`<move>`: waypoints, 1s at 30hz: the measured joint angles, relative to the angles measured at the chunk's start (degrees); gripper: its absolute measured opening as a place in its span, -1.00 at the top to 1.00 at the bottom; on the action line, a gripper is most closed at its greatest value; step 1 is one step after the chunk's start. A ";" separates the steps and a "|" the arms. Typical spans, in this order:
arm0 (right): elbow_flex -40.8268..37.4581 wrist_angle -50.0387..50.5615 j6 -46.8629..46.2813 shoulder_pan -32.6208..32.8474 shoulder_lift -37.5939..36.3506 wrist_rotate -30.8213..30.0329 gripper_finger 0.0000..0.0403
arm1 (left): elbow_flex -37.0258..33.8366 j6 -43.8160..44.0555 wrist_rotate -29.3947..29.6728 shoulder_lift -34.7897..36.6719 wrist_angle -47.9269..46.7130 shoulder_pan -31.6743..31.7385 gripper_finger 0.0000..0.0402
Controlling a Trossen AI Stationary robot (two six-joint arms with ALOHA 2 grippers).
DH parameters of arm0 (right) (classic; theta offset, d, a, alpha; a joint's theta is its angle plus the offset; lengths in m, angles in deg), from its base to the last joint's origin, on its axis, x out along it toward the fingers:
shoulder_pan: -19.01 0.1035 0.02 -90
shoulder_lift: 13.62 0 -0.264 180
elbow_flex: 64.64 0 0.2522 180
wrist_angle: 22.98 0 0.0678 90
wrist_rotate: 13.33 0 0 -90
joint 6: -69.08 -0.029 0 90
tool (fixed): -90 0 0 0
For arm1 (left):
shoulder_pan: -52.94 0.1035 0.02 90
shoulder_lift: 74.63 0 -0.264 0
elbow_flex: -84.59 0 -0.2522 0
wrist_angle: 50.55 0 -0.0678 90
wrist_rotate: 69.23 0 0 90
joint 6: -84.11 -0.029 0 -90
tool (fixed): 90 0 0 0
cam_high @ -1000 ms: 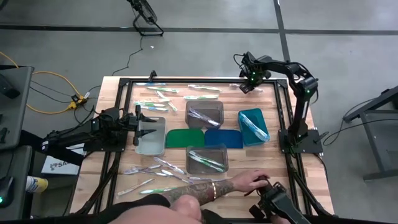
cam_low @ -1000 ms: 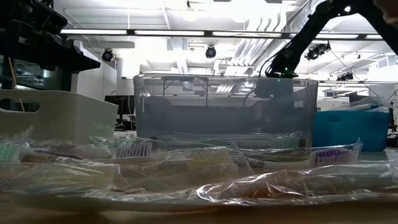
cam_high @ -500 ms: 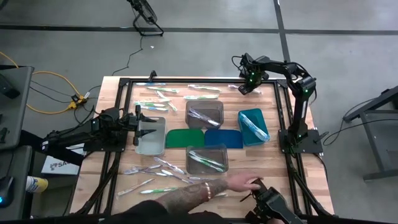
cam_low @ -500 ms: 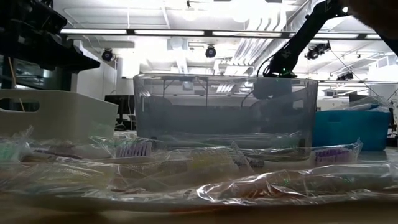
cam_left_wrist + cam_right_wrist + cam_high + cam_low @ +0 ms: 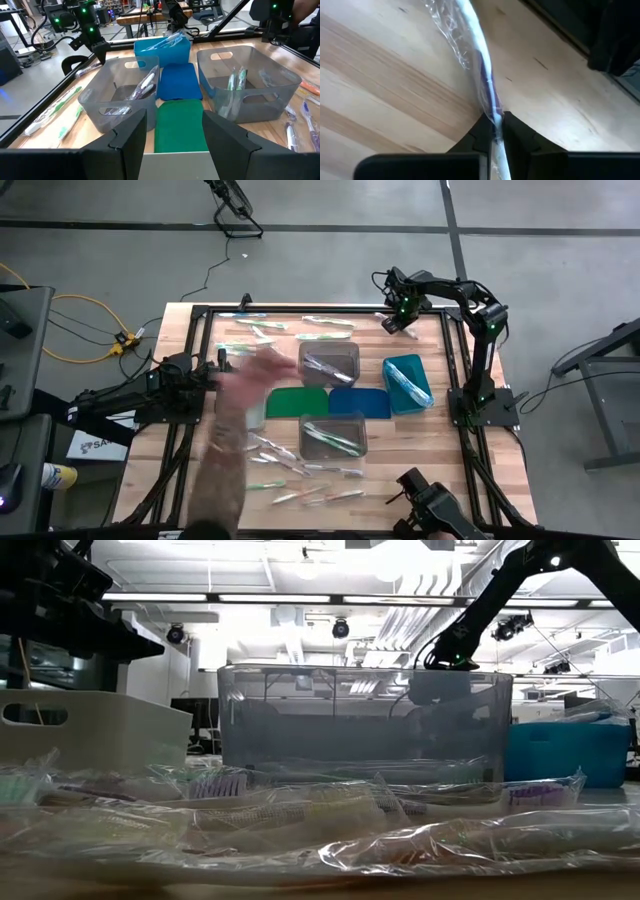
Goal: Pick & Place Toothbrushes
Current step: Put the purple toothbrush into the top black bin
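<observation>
- My right gripper (image 5: 496,131) was down at the table's far right corner, fingers pinched together on a wrapped toothbrush (image 5: 479,65) lying on the wood.
- That toothbrush was a thin white stick with purple along it, sealed in crinkly clear film.
- My left gripper (image 5: 175,132) hung over the white bin (image 5: 243,398) at the left of the row, fingers apart and holding nothing.
- The far grey bin (image 5: 329,362) was see-through plastic with handle slots; a few wrapped brushes lay in it.
- The near grey bin (image 5: 333,436) was the same kind, with green-tipped brushes inside.
- The teal bin (image 5: 407,383) on the right held a couple of wrapped brushes propped against its wall.
- What the white bin held I could not tell; a person's arm (image 5: 228,450) reached across it from the near edge, blurred.
- Between the bins lay a flat green mat (image 5: 298,401) and, touching it, a blue mat (image 5: 360,402).
- Loose brushes (image 5: 262,331) were scattered along the far edge of the table (image 5: 437,450), white with green or blue accents.
- More brushes (image 5: 300,472) lay near the front edge, glossy in their wrappers; from table height they formed a crumpled clear heap before the near grey bin.
</observation>
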 joint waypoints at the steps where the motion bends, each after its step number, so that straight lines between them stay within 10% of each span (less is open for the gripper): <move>1: 0.00 0.02 -0.05 0.00 0.00 0.12 0.89 | 0.00 0.00 0.00 0.00 0.00 0.00 0.07; 12: -0.55 5.96 -4.93 1.33 -2.93 2.19 0.93 | 0.00 0.00 0.00 0.01 0.01 0.00 0.07; 30: -0.13 5.77 -11.60 18.20 -29.73 8.83 0.93 | 0.00 0.00 0.04 0.01 0.01 0.00 0.07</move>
